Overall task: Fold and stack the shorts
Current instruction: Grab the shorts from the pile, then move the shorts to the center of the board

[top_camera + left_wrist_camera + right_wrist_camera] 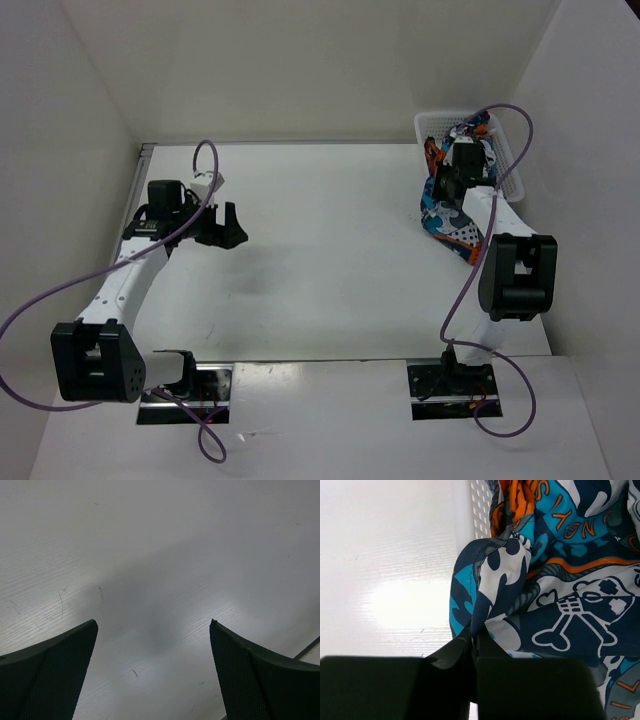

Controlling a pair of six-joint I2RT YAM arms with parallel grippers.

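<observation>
Right wrist view: the right gripper (474,636) is pinched tight on a fold of the shorts (560,605), which spread ahead and to the right of the jaws. In the top external view the shorts run from the table up into the basket (436,124) at far right, long axis near-to-far. The left gripper (226,226), jaws wide and holding nothing, hovers well apart to the left.

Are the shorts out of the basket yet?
Partly: the shorts trail from the basket over its rim onto the table, bunched, pinched in the right gripper.
</observation>
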